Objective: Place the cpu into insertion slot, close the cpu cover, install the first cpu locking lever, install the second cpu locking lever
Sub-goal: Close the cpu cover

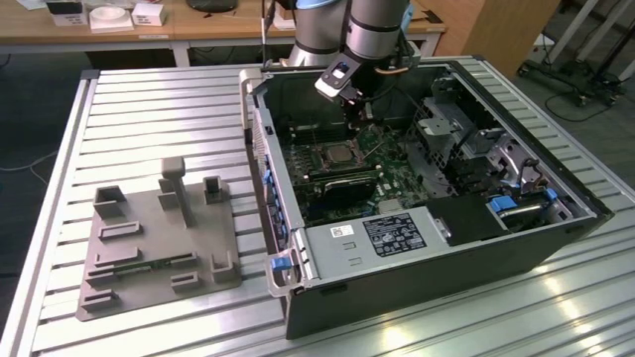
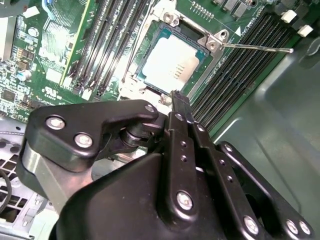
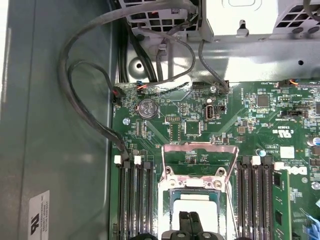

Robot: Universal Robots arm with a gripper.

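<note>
Cpu (image 2: 167,62): we see it in the insertion slot (image 1: 337,155).
Cpu cover (image 3: 200,150): open.
Gripper (image 3: 190,221): jaws clenched empty, slot's one o'clock, exterior view.

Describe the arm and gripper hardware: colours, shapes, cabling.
The arm is a silver-grey cylinder with black bands and a pale blue joint cap. A white boxy module sits at the wrist, with thin cables beside it. The gripper is matte black: flat linkage bars, silver screw heads, narrow fingers.

One cpu (image 2: 167,62), one insertion slot (image 2: 178,31), one cpu cover (image 3: 200,146), one computer case (image 1: 417,275)
</note>
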